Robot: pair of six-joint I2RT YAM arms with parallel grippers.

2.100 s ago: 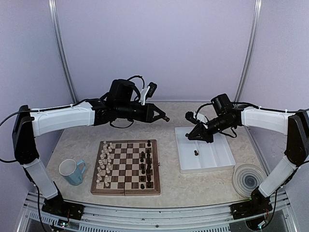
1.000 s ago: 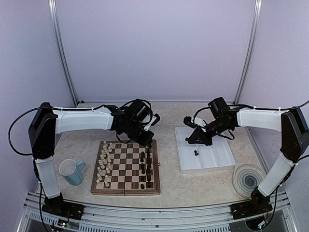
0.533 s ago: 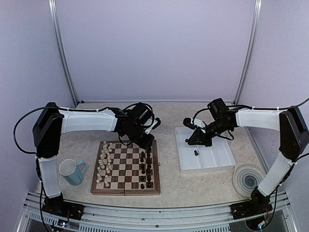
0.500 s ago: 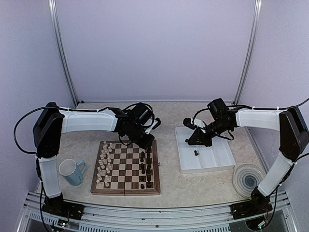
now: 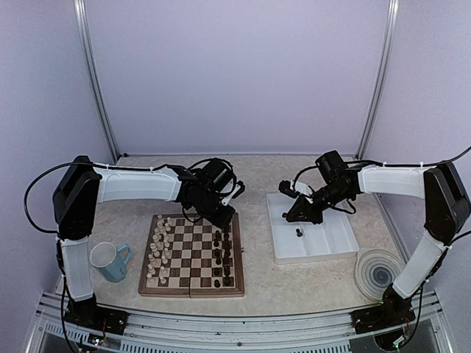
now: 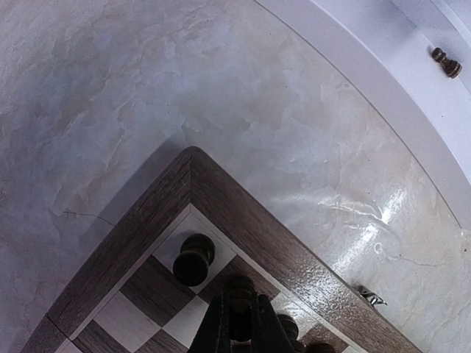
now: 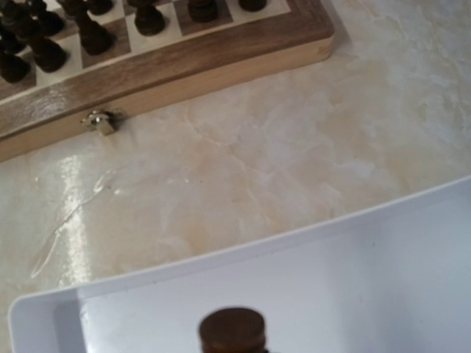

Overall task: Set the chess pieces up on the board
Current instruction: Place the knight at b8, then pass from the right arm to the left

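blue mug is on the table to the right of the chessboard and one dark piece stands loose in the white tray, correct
Not quite. The blue mug stands to the left of the chessboard, on the left arm's side, as the top external view shows. The rest holds: one dark piece stands loose in the white tray.

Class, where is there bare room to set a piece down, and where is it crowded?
Free: the middle columns of the board, between white pieces and dark pieces; the tabletop between board and tray. Crowded: the board's side columns.
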